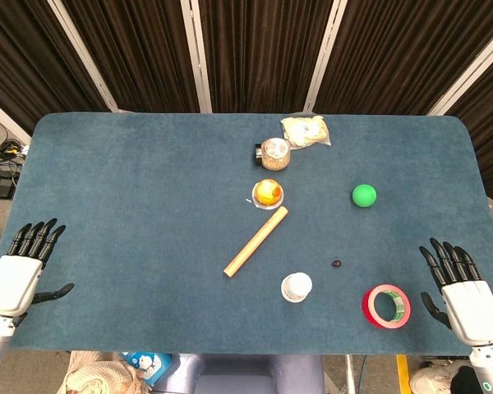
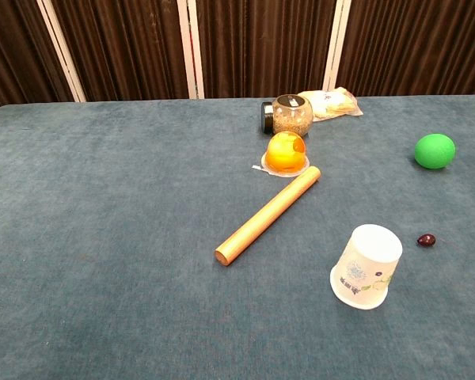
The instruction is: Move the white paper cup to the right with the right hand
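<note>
The white paper cup (image 1: pixel 297 287) (image 2: pixel 366 265) stands upside down on the blue table near the front edge, a little right of centre. My right hand (image 1: pixel 461 293) hovers above the table's front right corner, fingers spread and holding nothing, well to the right of the cup. My left hand (image 1: pixel 22 268) hovers above the front left corner, fingers apart and holding nothing. Neither hand shows in the chest view.
A red tape roll (image 1: pixel 386 306) lies between the cup and my right hand. A small dark object (image 1: pixel 336 263) (image 2: pixel 426 239) sits right of the cup. A wooden rod (image 1: pixel 255 241) (image 2: pixel 267 214), an orange jelly cup (image 1: pixel 268 193), a jar (image 1: pixel 274 153), a bag (image 1: pixel 305 130) and a green ball (image 1: pixel 363 195) lie farther back.
</note>
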Controlling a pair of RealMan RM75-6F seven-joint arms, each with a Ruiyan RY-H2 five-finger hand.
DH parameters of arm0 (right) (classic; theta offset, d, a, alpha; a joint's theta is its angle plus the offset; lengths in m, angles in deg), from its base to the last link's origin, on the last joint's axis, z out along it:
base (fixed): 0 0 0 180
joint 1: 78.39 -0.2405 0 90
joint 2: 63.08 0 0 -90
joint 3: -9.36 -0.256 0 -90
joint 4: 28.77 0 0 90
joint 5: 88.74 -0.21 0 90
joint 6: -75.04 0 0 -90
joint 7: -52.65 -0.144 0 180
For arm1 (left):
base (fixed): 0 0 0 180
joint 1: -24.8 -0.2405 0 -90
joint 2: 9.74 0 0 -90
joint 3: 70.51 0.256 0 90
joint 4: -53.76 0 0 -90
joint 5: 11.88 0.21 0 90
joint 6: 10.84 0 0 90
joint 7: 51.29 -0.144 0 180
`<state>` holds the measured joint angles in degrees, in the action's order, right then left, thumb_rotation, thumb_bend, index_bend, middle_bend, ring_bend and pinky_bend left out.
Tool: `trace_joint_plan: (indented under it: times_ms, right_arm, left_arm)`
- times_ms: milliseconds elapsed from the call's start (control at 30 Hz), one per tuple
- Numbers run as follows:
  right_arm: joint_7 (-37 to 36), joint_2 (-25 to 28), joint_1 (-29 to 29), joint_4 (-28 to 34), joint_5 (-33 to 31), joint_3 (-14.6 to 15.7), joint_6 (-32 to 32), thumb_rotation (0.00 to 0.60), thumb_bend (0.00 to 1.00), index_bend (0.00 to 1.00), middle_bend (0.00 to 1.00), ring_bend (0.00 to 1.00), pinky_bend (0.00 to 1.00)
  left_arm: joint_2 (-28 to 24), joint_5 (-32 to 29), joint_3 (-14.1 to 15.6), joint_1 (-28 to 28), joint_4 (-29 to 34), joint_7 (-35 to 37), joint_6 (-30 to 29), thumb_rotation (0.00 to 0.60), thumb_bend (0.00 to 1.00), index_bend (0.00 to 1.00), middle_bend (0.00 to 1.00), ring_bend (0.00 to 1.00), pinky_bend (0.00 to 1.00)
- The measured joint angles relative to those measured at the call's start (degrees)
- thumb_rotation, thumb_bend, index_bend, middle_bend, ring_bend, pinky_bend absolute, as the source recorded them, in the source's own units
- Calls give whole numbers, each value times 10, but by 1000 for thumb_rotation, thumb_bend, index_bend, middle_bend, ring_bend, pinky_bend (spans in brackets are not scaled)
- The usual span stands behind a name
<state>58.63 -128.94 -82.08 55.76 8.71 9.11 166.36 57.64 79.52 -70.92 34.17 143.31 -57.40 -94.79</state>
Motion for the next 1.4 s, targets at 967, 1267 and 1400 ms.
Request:
trace_joint_plan:
  times_ms: [967, 1267, 1400]
  right_arm:
    - [-92, 33, -117, 9, 144, 29, -78, 600, 327, 0, 0, 5, 193]
    - [-91, 36, -190, 46, 170, 27, -164, 600, 326, 0, 0, 48, 238]
    - [-47, 40, -206, 92, 151, 28, -232, 600, 327, 0, 0, 48, 238]
  left_arm:
    - [2, -6, -2, 4, -1, 0, 8, 600, 0, 0, 0, 0, 0]
    - [3, -11, -4, 5, -1, -4, 12, 600, 0, 0, 0, 0, 0]
    - [2, -13, -4, 6, 0, -3, 15, 600, 0, 0, 0, 0, 0]
